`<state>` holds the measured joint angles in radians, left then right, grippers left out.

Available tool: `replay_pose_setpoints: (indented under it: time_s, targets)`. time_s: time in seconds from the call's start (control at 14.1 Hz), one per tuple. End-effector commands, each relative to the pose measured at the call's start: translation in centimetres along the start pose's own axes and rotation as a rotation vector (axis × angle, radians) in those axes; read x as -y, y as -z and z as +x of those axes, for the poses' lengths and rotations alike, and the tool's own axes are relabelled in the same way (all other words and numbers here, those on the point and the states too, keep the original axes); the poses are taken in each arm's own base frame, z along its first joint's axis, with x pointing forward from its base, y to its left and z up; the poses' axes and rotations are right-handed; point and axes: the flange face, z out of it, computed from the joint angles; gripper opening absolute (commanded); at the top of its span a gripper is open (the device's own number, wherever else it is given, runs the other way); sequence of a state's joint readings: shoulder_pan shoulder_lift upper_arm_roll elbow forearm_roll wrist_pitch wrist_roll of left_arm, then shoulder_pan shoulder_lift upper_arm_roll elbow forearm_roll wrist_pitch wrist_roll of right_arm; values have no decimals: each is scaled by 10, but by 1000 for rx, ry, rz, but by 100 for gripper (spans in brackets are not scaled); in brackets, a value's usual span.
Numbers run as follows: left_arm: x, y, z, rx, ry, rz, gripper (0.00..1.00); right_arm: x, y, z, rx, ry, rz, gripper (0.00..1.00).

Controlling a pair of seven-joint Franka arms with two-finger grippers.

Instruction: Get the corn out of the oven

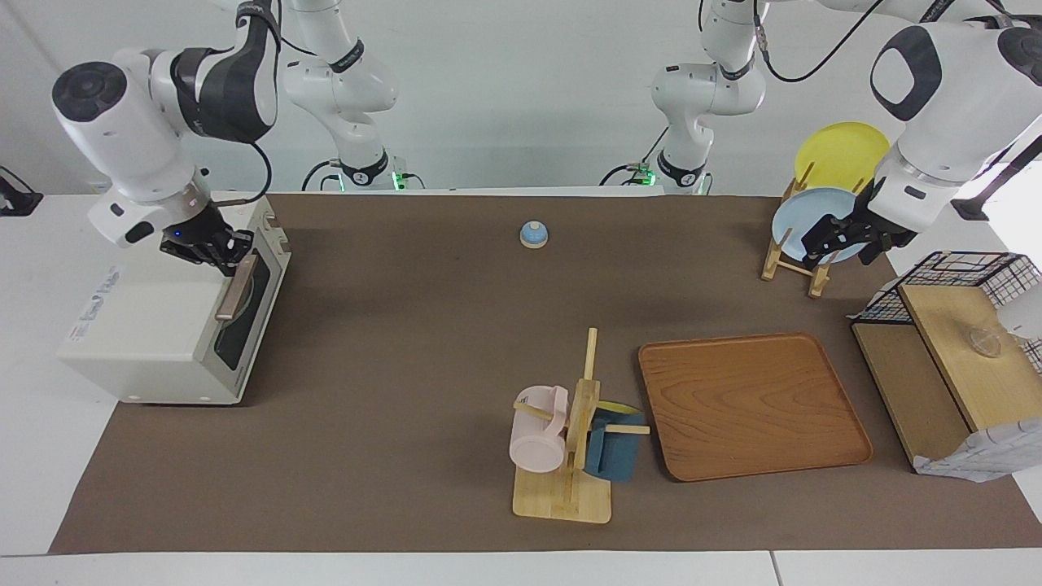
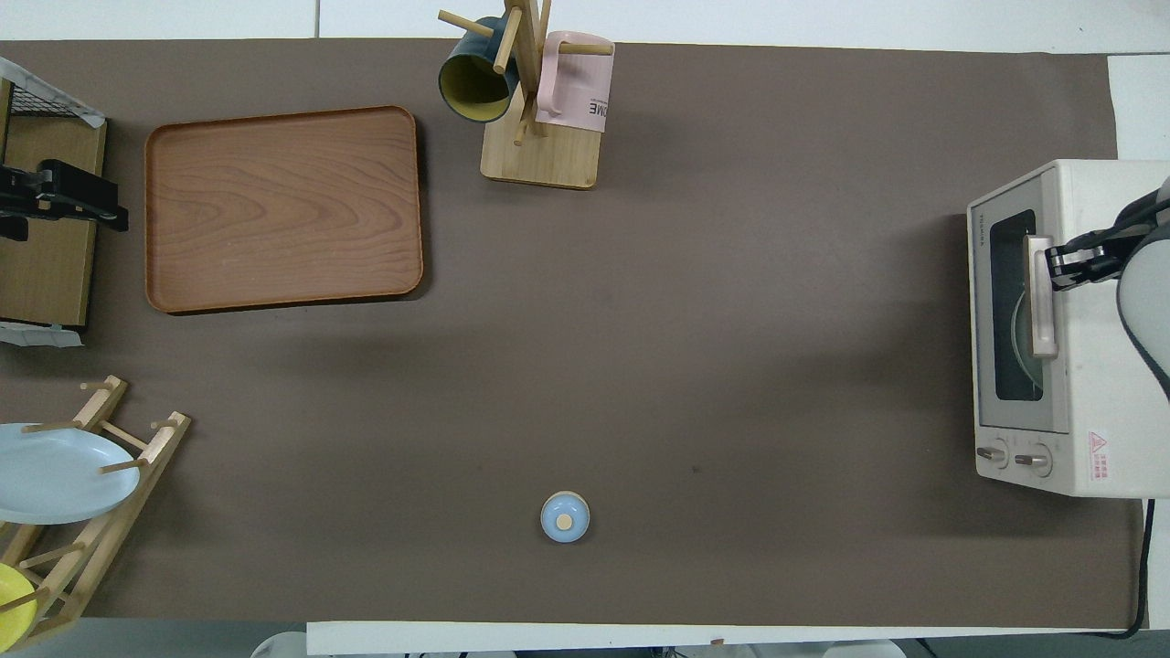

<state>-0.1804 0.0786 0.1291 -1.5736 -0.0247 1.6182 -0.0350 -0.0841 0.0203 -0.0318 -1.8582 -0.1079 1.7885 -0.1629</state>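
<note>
The brown table mat (image 1: 407, 366) carries the cream toaster oven (image 1: 155, 342) at the right arm's end, its dark glass door shut; the corn cannot be seen through the glass. The wooden tray (image 1: 753, 403) lies toward the left arm's end, beside the mug tree (image 1: 570, 439). The right gripper (image 1: 232, 256) sits at the oven's tan bar handle (image 1: 236, 289), fingers closed. The left gripper (image 1: 842, 236) hangs over the dish rack (image 1: 785, 260); its fingers are parted
</note>
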Motion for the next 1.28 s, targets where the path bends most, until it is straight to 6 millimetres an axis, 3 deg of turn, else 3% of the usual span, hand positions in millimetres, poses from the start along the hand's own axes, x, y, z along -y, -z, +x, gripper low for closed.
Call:
replay_pose_setpoints:
  time_s: [0.0, 0.35, 0.64, 0.85, 1.06, 1.21]
  targets:
    - [0, 1, 0, -13, -6, 13, 100, 2, -19, -7, 3, 39, -28, 0]
    - [0, 1, 0, -13, -6, 13, 100, 7, -42, 4, 18, 56, -43, 0]
    - [0, 1, 0, -13, -4, 12, 100, 69, -77, 37, -8, 48, -54, 0]
    - [0, 1, 1, -13, -6, 14, 100, 100, -112, 59, -30, 44, -50, 0]
    - [0, 1, 0, -13, -6, 12, 100, 119, -158, 75, -33, 71, -39, 0]
    - [0, 1, 0, -13, -6, 12, 100, 121, -173, 79, -32, 76, -36, 0]
